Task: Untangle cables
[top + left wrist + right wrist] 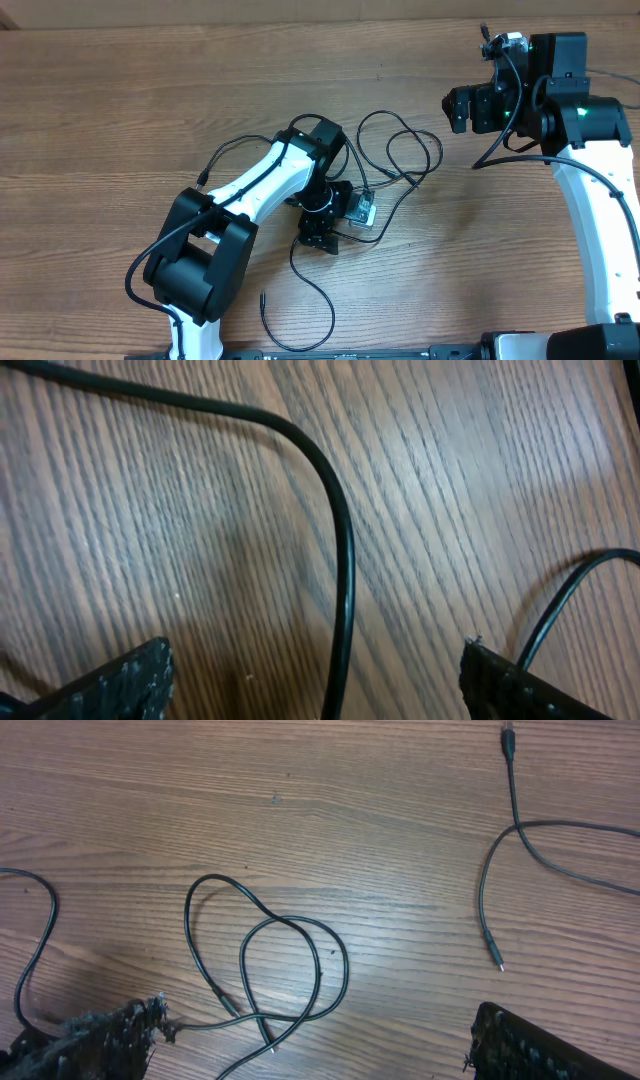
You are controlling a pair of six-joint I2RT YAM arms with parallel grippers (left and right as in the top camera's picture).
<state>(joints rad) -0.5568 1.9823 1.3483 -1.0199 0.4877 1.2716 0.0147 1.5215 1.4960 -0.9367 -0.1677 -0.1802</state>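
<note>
near the middle of the table [100,100], your left claw [320,682] sat low over the wood, jaws wide apart. one strand of the cables [345,560] lay between its fingers, not pinched. just beyond, to the right, the rest lay in overlapping loops. far right, your right claw [456,108] hung open, holding nothing.
</note>
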